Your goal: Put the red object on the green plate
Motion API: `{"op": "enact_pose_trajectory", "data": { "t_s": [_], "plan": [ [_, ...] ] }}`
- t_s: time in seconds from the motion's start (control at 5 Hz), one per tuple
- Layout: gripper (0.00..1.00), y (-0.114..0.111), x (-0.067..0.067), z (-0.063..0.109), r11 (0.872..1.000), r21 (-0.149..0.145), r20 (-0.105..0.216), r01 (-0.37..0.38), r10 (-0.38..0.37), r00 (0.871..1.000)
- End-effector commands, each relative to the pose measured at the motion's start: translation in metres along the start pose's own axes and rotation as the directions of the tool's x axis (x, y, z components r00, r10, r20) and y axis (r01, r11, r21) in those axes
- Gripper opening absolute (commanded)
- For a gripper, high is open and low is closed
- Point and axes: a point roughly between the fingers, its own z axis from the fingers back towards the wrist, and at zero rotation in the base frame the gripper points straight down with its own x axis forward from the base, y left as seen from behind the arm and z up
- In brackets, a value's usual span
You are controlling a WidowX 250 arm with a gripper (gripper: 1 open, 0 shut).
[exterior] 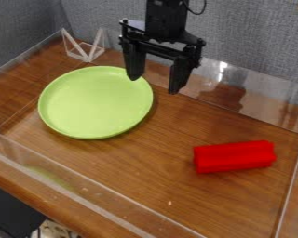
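The red object (235, 155) is a bright red rounded block lying flat on the wooden table at the right, nearer the front. The green plate (94, 102) is a round lime-green dish at the left with nothing on it. My gripper (156, 78) hangs pointing down at the back, over the plate's far right rim, with its two black fingers spread apart and nothing between them. It is well clear of the red block, up and to the left of it.
Clear plastic walls (257, 88) fence the wooden table on all sides. A small clear plastic bracket (82, 44) sits in the back left corner behind the plate.
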Motion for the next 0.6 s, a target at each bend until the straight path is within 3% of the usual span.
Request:
{"op": "enact_pose_trajectory", "data": {
  "t_s": [0.0,0.2,0.4],
  "plan": [
    [1.0,-0.019,0.002,-0.008,0.993,0.003,-0.02,0.122,-0.122,0.992],
    [1.0,-0.047,0.001,-0.013,0.955,0.01,-0.028,0.295,-0.295,0.955],
    [1.0,-0.077,0.004,-0.016,0.879,0.023,-0.049,0.477,-0.475,0.878]
  ]
}}
